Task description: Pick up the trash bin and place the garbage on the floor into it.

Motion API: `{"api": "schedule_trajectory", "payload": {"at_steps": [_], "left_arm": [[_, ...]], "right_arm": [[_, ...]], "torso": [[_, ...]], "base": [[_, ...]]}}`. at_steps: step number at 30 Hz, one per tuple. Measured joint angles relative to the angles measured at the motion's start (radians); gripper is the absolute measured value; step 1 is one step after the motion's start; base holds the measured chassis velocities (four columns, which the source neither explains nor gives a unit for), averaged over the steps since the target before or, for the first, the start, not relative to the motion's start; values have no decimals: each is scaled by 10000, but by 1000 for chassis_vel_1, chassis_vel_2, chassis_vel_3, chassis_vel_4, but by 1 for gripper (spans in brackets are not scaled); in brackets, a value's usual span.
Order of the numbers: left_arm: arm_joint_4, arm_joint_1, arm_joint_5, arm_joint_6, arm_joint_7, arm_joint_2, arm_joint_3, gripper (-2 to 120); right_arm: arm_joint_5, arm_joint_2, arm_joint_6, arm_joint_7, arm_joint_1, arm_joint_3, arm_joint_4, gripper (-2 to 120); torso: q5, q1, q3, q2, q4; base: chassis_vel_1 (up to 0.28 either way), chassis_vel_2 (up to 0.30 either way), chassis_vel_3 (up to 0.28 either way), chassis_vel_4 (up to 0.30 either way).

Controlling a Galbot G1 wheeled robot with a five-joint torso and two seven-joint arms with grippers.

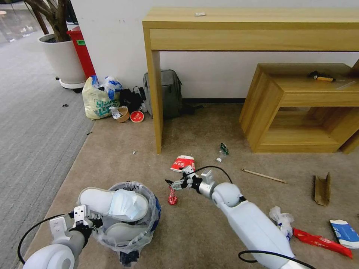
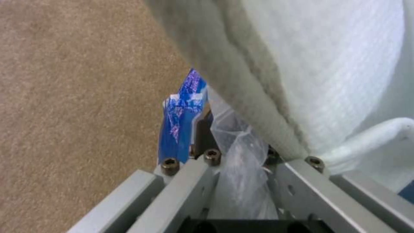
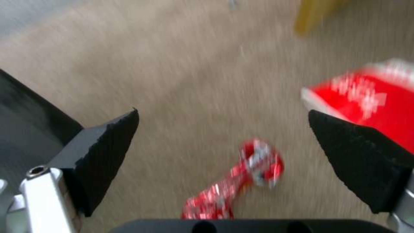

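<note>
Our left gripper [image 1: 89, 223] clamps the small round blue bag-lined trash bin's [image 1: 144, 231] rim (white slippers [image 1: 101, 200] inside); our right gripper [image 3: 224, 152], fingers spread apart, hovers over the crumpled red wrapper [image 3: 241, 181] on the beige carpet floor [image 1: 123, 164].

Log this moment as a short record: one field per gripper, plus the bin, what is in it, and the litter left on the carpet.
left gripper: shut on the trash bin rim and its plastic liner
right gripper: open, above the crumpled red wrapper
bin contents: two white slippers, a face mask on top
floor: beige carpet
litter by the right gripper: red-white paper cup
litter farther right: wooden stick, cardboard scrap, red wrapper, blue-white paper cup, crumpled plastic bag
</note>
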Motion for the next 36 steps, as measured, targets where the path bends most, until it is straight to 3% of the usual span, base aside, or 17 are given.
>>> {"api": "schedule_trajectory", "payload": {"at_steps": [6,17,36], "left_arm": [[-99,34,-6,0,-101,-24,-10,0],[-110,-61,-188,0,-210,59,-412,0],[29,-88,-450,0,-144,127,-796,0]], "right_arm": [[-41,477,-631,986,403,-296,-945,100],[1106,1498,-1764,2977,973,-633,-2670,100],[1572,2991,-1159,3070,1738,-476,-5412,99]], "torso": [[-1,0,0,0,-2],[-1,0,0,0,-2],[0,0,0,0,1]], "base": [[0,0,0,0],[0,0,0,0],[0,0,0,0]]}}
